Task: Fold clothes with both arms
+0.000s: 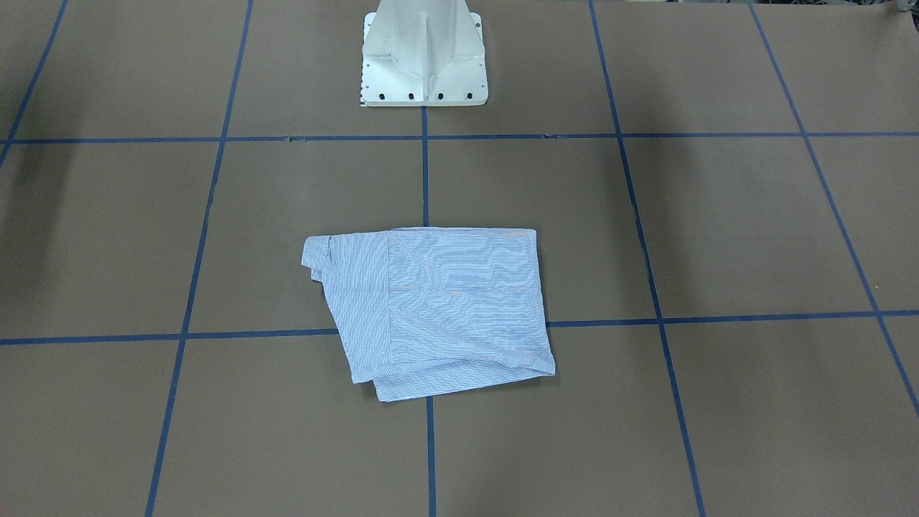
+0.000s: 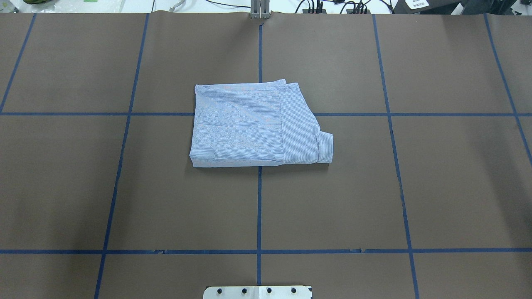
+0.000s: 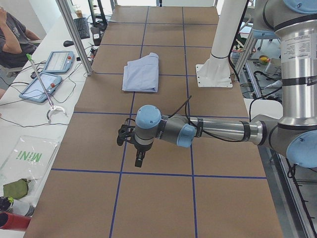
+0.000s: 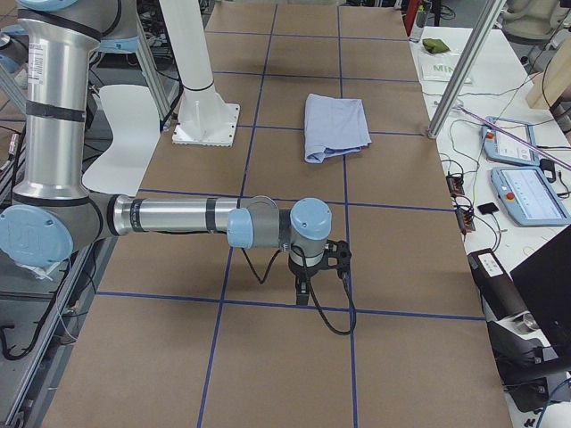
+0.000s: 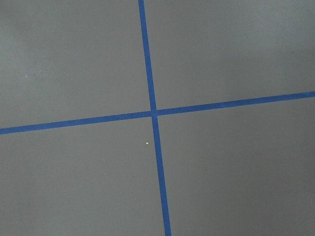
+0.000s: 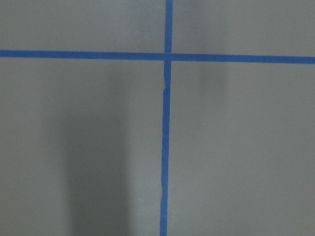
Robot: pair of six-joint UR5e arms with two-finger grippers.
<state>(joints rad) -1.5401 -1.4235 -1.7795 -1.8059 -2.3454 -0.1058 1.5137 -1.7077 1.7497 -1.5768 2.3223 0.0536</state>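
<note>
The light blue-and-white striped shirt [image 1: 438, 309] lies folded into a compact rectangle at the table's middle, with one cuffed sleeve end sticking out at a side. It also shows in the overhead view [image 2: 249, 124] and both side views [image 3: 142, 74] [image 4: 335, 125]. My left gripper [image 3: 140, 159] hangs over bare table far from the shirt, towards the table's left end. My right gripper [image 4: 302, 290] hangs likewise towards the right end. I cannot tell whether either is open or shut. Both wrist views show only brown table and blue tape.
The white pedestal base [image 1: 423, 57] stands behind the shirt. Blue tape lines [image 2: 259, 207] grid the brown table. Along the far side are tablets [image 3: 42, 84], cables and metal posts [image 4: 455, 80]. A seated person [image 3: 12, 39] is beside them.
</note>
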